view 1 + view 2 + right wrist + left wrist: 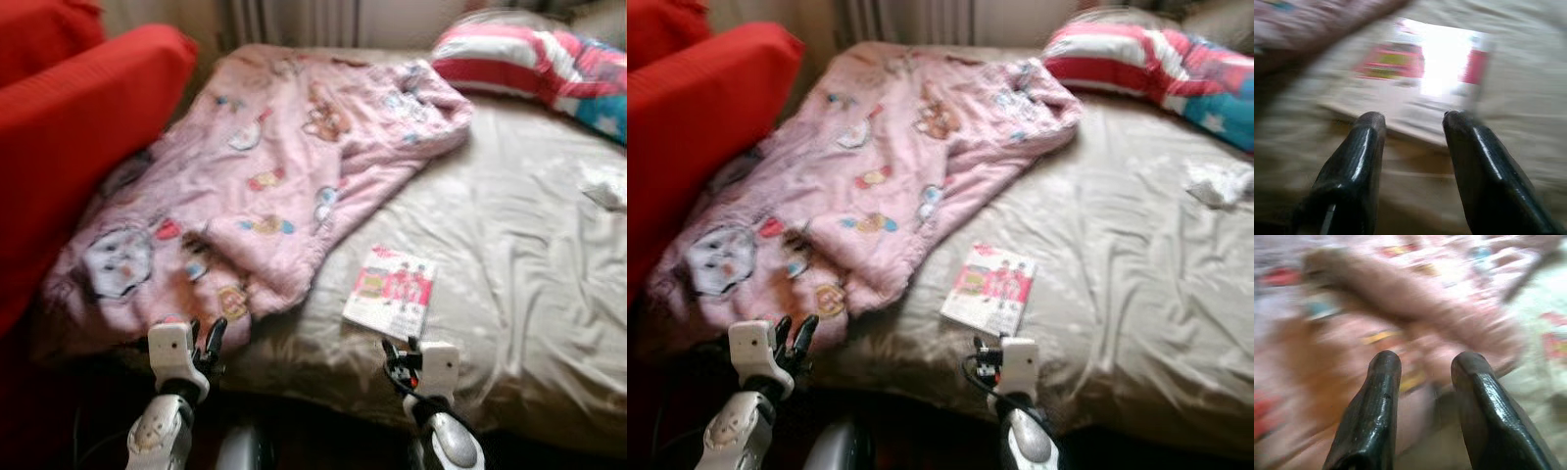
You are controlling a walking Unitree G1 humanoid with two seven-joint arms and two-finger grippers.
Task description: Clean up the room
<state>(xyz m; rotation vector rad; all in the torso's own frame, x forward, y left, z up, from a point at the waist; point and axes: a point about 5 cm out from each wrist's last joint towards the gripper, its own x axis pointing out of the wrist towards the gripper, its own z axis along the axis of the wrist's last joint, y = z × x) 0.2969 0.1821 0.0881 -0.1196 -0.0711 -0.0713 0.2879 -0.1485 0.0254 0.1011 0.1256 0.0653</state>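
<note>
Two grippers sit low at the near edge of the bed (pixel 509 323), both empty w/ fingers spread apart. Left gripper (pixel 204 343) is right at the near hem of the pink blanket (pixel 265 186); in the left wrist view its fingers (pixel 1374 401) point at rumpled pink fabric, not touching as far as I can tell. Right gripper (pixel 400 354) is just short of the magazine (pixel 390 291); the right wrist view has that gripper (pixel 1413 122) aimed straight at the mag's near edge, nothing between the fingers.

Progress, judged from how things lie: barely started. Blanket is crumpled over the bed's left half, spilling toward the red armchair (pixel 69 127), unfolded. Mag lies flat on the bare tan sheet, just beside the blanket's right edge, near the front of the bed. Striped pillow (pixel 509 54) is at the far right corner w/ a blue starred bit next to it. A small white crumpled thing (pixel 1215 181), prob. tissue or cloth, sits on the sheet well right of the mag.

Left to do, probably: lift mag, straighten or fold blanket, clear the white scrap. Views are blurred, so fine detail is unsure.
</note>
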